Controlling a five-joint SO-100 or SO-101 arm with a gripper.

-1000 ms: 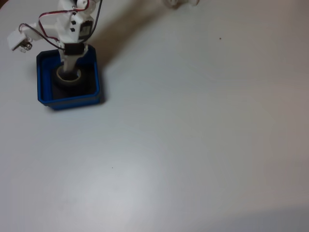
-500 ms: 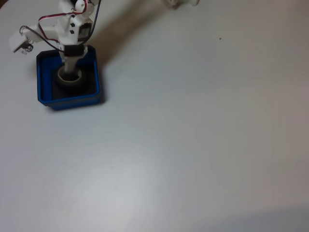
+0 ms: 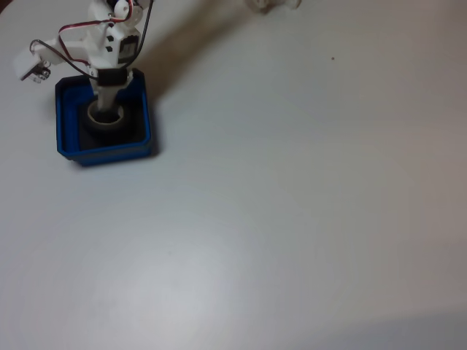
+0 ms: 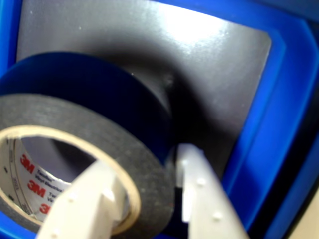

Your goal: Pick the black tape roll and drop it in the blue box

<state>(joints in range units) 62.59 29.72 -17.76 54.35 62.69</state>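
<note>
In the wrist view the gripper (image 4: 144,191) sits nearest, its two white fingers (image 4: 199,199) straddling the wall of the black tape roll (image 4: 99,129): one finger inside the beige core, the other outside against the black band, pinching the roll's wall between them. The core shows red printed lettering. Beyond the roll lies the dark glossy floor of the blue box (image 4: 279,114), with bare floor open past the roll up to the far wall and to the stepped right wall. In the fixed view the tape roll (image 3: 104,120) lies inside the blue box (image 3: 106,153), near its middle, the gripper (image 3: 106,109) reaching down into it. The box stands near the left edge of the pale counter (image 3: 292,219), which spreads wide and open to the right.
</note>
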